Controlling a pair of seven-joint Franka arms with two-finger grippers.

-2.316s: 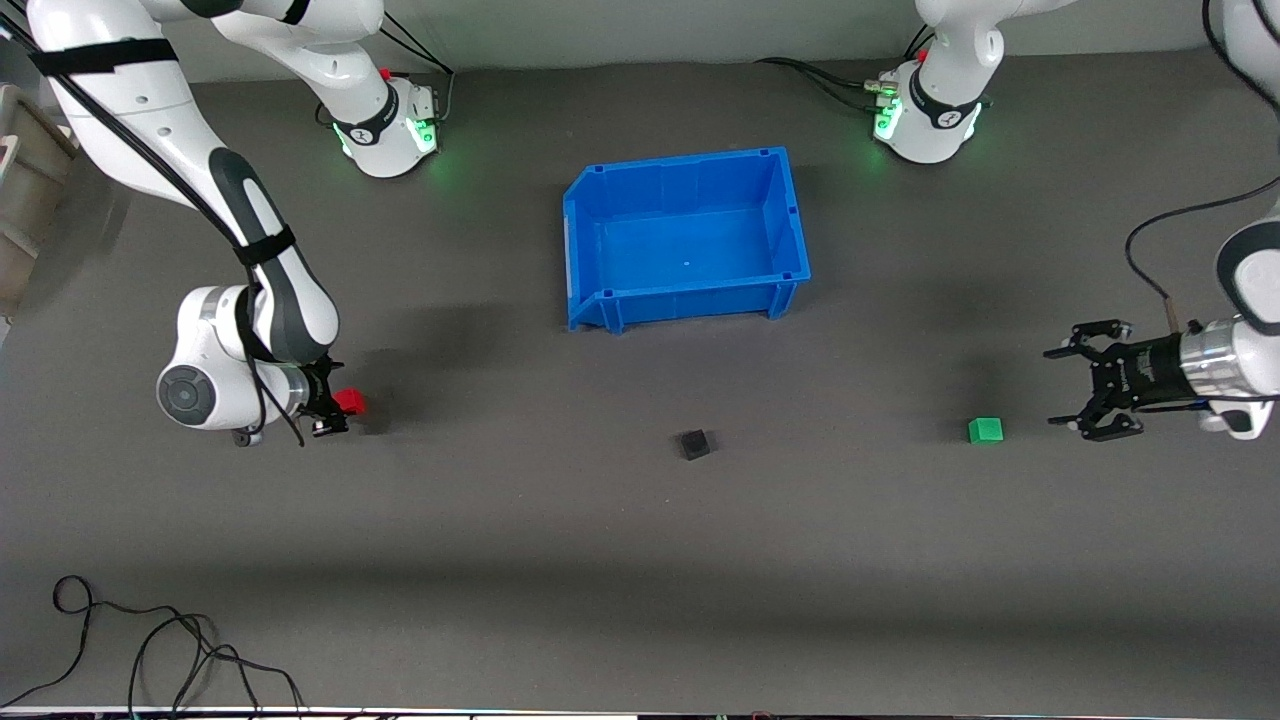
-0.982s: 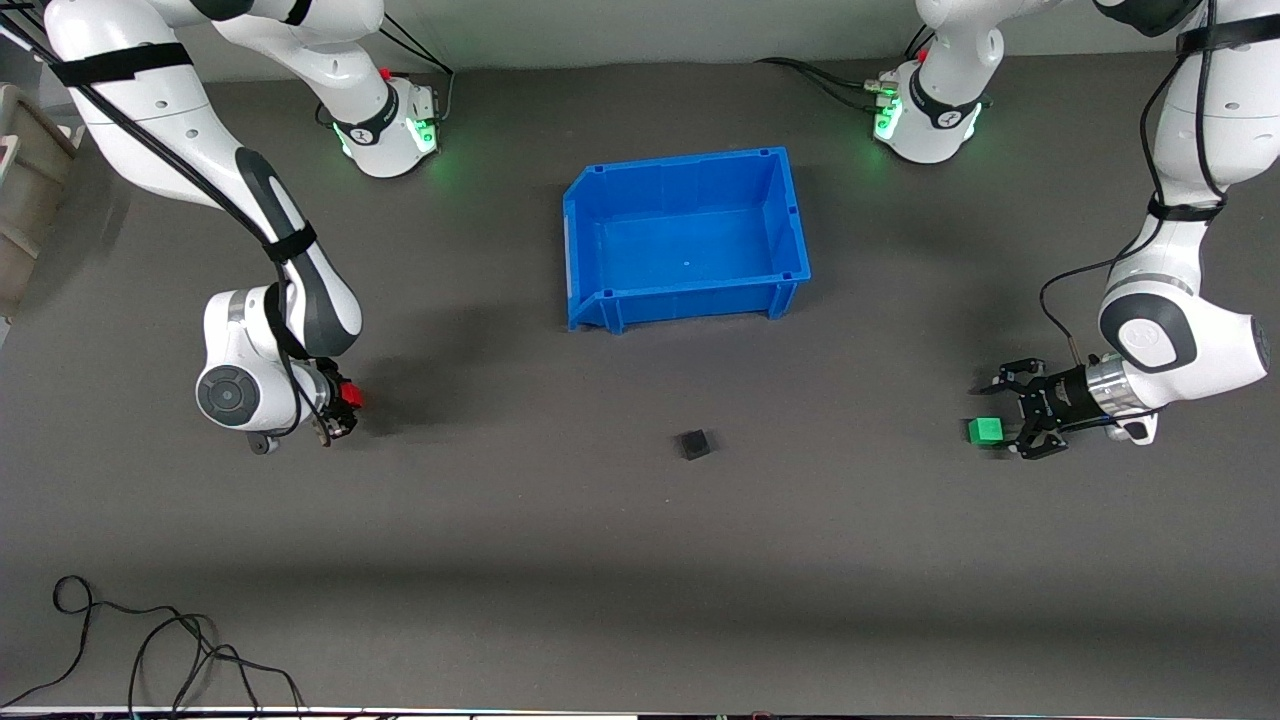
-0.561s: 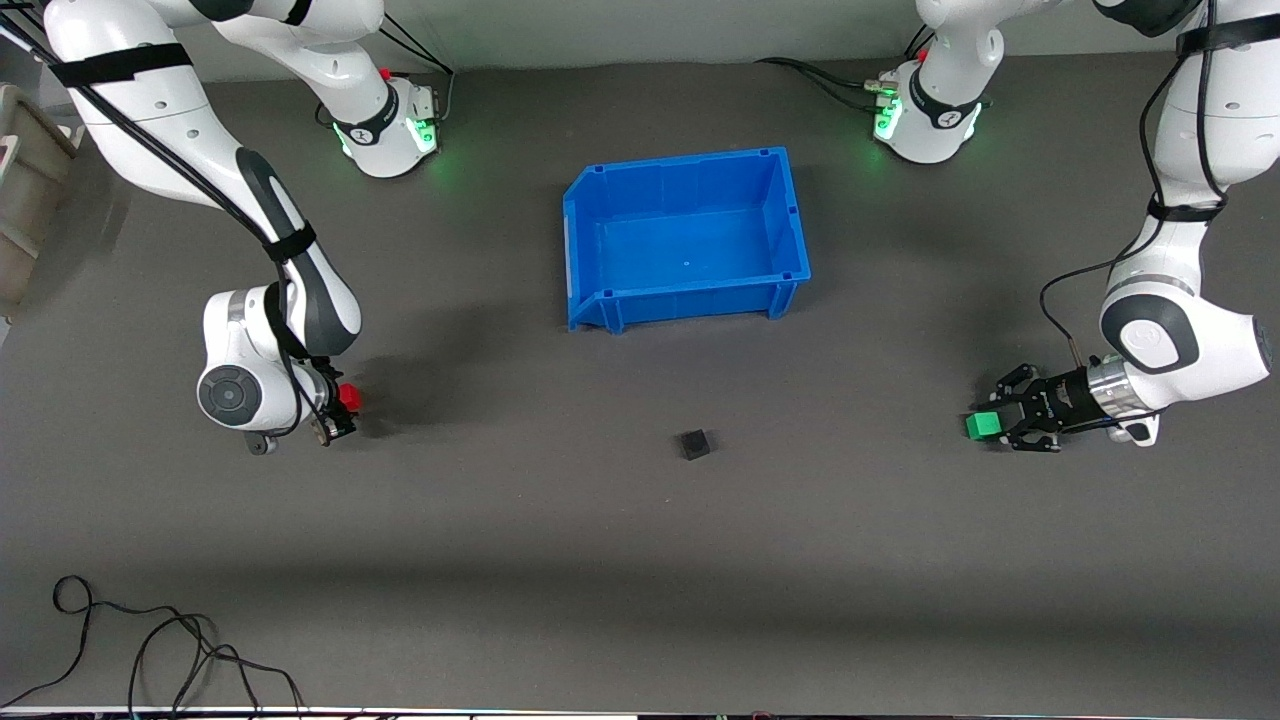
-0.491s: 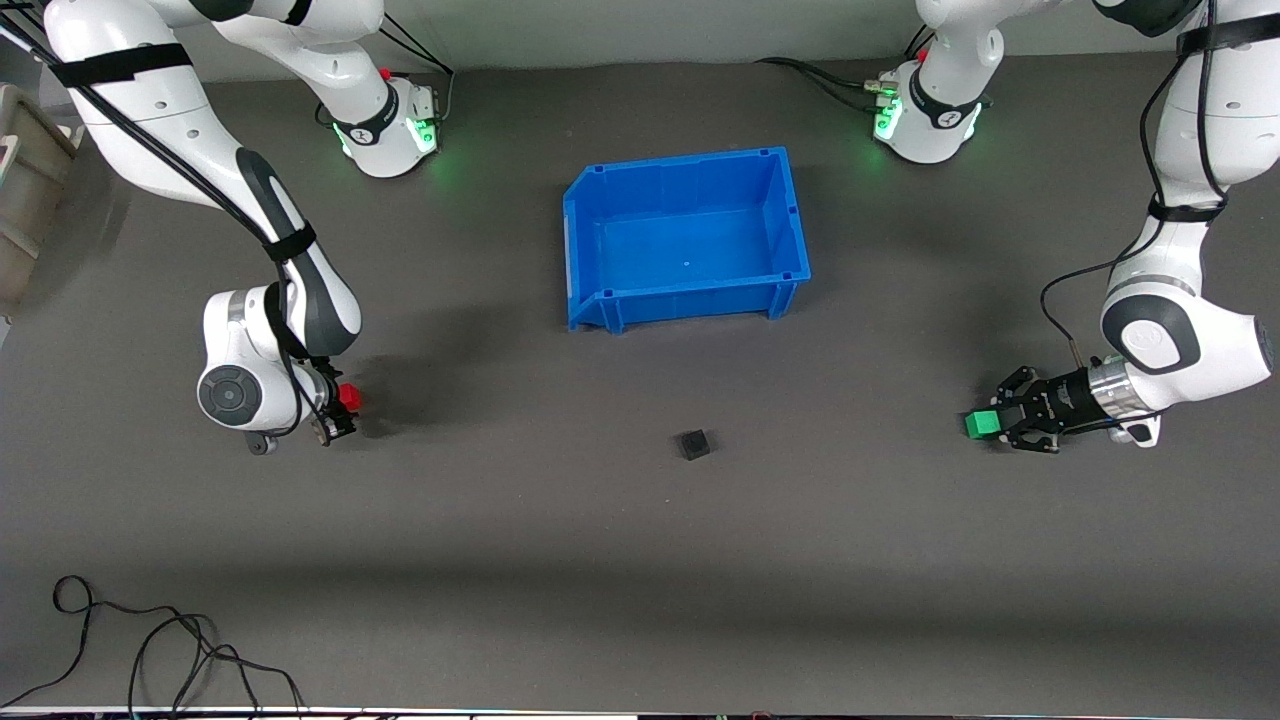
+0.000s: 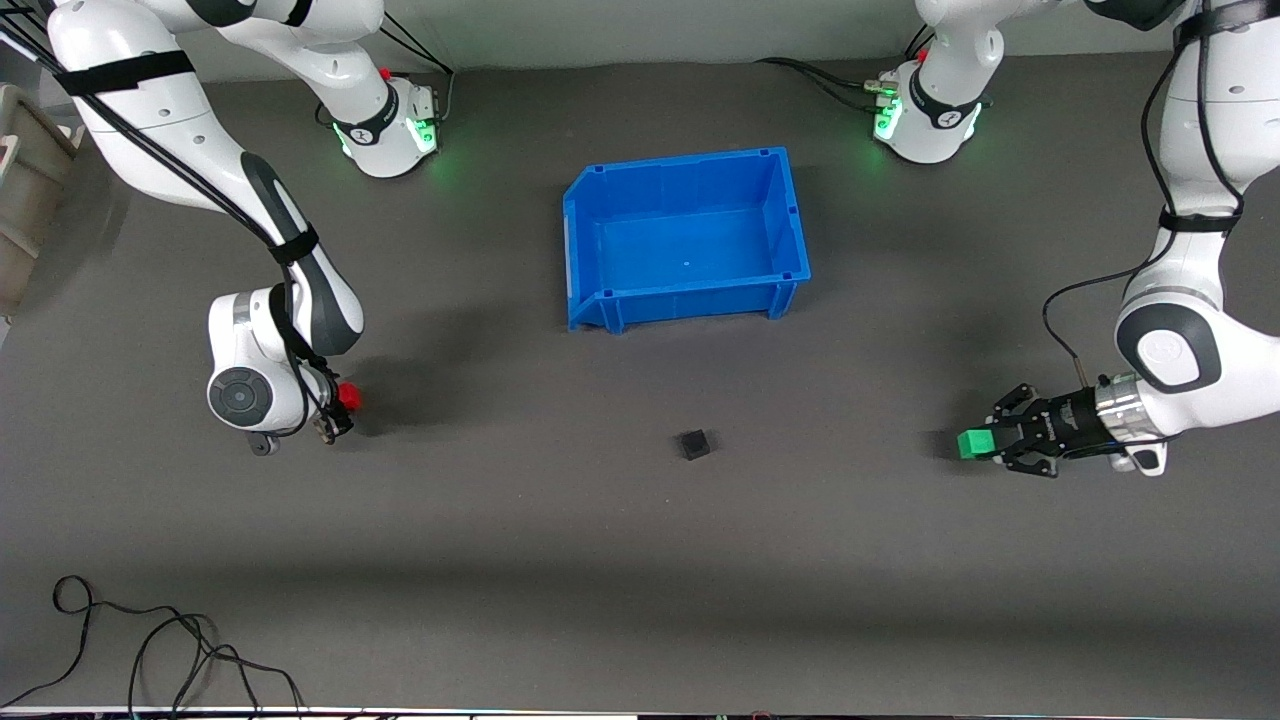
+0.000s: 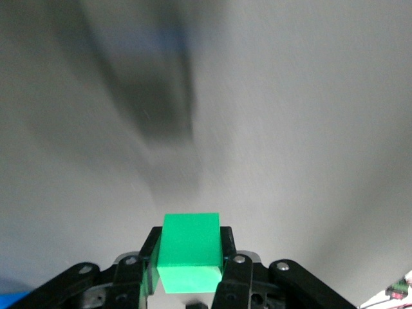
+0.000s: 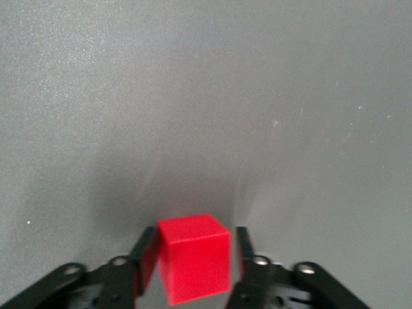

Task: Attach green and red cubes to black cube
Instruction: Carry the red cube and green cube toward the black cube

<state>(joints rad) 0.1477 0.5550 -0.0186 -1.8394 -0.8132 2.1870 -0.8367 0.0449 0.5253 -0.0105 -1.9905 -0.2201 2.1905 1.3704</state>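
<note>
A loose black cable (image 5: 150, 650) lies coiled in the lower left corner of the front view, nearest the camera on the dark grey tabletop (image 5: 640, 560). Higher in the frame, just below centre, the black cube (image 5: 693, 444) sits alone, well apart from both arms. At about the same height toward the right edge of the frame, the left gripper (image 5: 985, 444) has its jaws closed on the green cube (image 5: 973, 443), which casts a shadow on the tabletop beside it; the left wrist view shows that cube (image 6: 188, 252) pinched between the two fingers (image 6: 226, 257). At centre left of the frame, the right gripper (image 5: 340, 405) has its jaws closing around the red cube (image 5: 347, 396), and the right wrist view shows the cube (image 7: 194, 256) between the fingers (image 7: 246, 254). The blue bin (image 5: 585, 245) stands above centre, farthest from the camera.
</note>
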